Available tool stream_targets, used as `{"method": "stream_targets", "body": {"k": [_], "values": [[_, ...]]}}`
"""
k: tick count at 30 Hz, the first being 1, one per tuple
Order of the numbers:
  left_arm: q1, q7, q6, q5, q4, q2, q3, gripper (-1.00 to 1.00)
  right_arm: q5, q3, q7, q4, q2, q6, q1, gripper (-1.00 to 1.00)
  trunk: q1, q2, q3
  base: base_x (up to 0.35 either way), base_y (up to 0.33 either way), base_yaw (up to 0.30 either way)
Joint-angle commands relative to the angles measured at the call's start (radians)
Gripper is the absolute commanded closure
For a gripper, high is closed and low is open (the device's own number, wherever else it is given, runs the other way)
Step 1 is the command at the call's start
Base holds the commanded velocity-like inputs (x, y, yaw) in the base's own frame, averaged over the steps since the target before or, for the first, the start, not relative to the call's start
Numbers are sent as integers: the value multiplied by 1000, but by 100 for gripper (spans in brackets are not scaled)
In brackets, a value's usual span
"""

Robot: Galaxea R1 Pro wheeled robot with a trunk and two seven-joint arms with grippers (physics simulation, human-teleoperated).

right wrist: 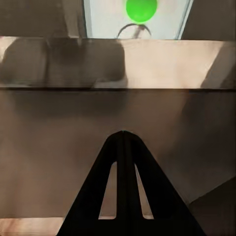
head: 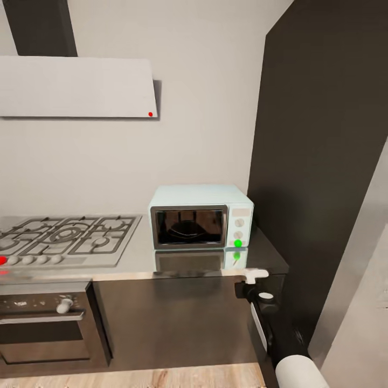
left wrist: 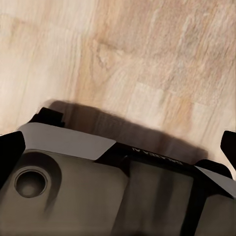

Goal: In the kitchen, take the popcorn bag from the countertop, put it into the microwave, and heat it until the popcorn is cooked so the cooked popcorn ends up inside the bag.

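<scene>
Microwave (head: pixel 200 216) sits on the countertop (head: pixel 269 261) w/ door shut, green dot (head: pixel 237 243) lit (a dark shape shows behind the glass; can't tell if it's the bag). Hob (head: pixel 64 237) just left of it. Right gripper (right wrist: pixel 123 135), fingers pressed together, hangs just below the counter edge in front of the microwave. Left gripper's state: can't tell.

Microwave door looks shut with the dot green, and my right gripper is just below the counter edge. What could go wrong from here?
1. The right gripper, fingers pressed together, sits below the countertop edge; raising it straight could catch that edge.
2. The green dot is small and close to the white knobs on the microwave; a stray push may hit a knob.
3. Something dark sits behind the glass; whether it is the bag cannot be told.
</scene>
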State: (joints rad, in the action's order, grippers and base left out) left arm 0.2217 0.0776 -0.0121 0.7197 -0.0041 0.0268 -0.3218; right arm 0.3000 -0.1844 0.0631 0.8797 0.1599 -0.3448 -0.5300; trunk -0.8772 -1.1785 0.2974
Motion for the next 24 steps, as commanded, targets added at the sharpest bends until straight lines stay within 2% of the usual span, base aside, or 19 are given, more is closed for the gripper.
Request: {"method": "stream_targets", "body": {"k": [1,6,8,10,12,13,14,16,17,20,24], "values": [[1,4,-2,10,1,1,-9,-100,11,-5,7,4,1,-2,-1,100,0,-1,1,-288,0,0],[1,4,-1,6,1,4,-10,-100,7,-6,4,-3,1,3,-1,100,0,-1,1,-333,0,0],[1,4,-1,8,1,2,-9,-100,3,-7,0,-58,1,4,-1,100,0,-1,1,-201,0,0],[1,3,-1,13,1,1,-8,-100,3,-8,-6,-198,0,8,-1,100,0,-1,1,-54,0,0],[1,2,-1,16,1,0,-7,-100,4,-8,-8,-381,-17,28,-1,100,0,-1,1,-15,0,0],[1,2,-1,15,1,0,-7,-100,5,-6,-9,-552,-48,65,-1,100,0,-1,1,-5,0,0],[1,2,-2,15,1,-1,-8,-100,6,-5,-9,-677,-70,109,-1,100,0,-1,1,-3,0,0],[1,2,-2,13,0,-2,-8,-100,2,-4,-9,-858,-115,185,4,100,0,-1,1,-1,0,0],[1,2,-2,12,0,-3,-7,-100,-1,-4,-8,-885,-134,201,2,100,0,-1,1,0,0,0],[1,2,-2,12,0,-4,-7,-100,-3,-6,-8,-907,-151,214,27,100,0,-1,1,0,0,0],[1,1,-1,12,0,-12,-5,-100,-5,-7,-5,-913,-158,215,195,100,0,-1,1,0,0,0]]}}
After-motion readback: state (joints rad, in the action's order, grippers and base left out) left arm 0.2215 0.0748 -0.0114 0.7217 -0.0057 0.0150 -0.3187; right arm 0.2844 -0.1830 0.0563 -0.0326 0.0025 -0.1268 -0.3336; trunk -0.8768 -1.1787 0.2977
